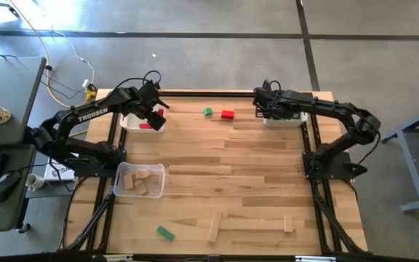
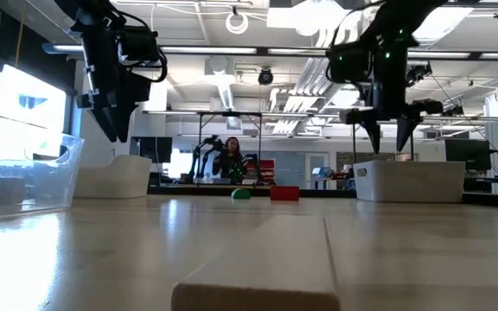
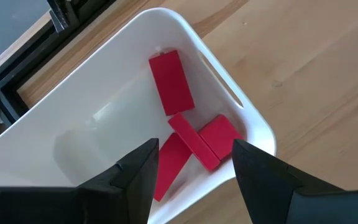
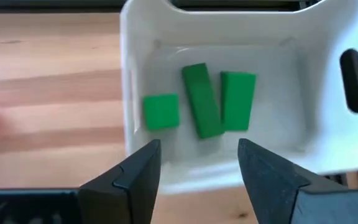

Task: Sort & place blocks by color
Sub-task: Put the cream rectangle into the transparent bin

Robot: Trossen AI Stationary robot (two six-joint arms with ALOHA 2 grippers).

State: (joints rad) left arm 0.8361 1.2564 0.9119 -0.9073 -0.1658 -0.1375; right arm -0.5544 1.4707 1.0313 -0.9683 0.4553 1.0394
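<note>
Looming blurred at the low camera's lens, a plain wood bar (image 2: 258,272) hides much of the bench (image 1: 253,189), leaving only a loose green block (image 2: 241,193) and red block (image 2: 284,192) visible far behind it, between two white bins. From above, the left gripper (image 1: 156,115) hangs over the left white bin (image 1: 132,124), fingers spread and empty; four red blocks (image 3: 188,134) lie below, one partly cut off behind a finger. Over the right white bin (image 1: 286,118) the right gripper (image 1: 268,108) hangs with fingers parted and nothing between them, above three green blocks (image 4: 201,102). A clear bin (image 1: 139,180) holds plain wood pieces, hard to count. Near the front edge lie another green block (image 1: 165,233) and two wooden bars (image 1: 214,226), apart from each other
</note>
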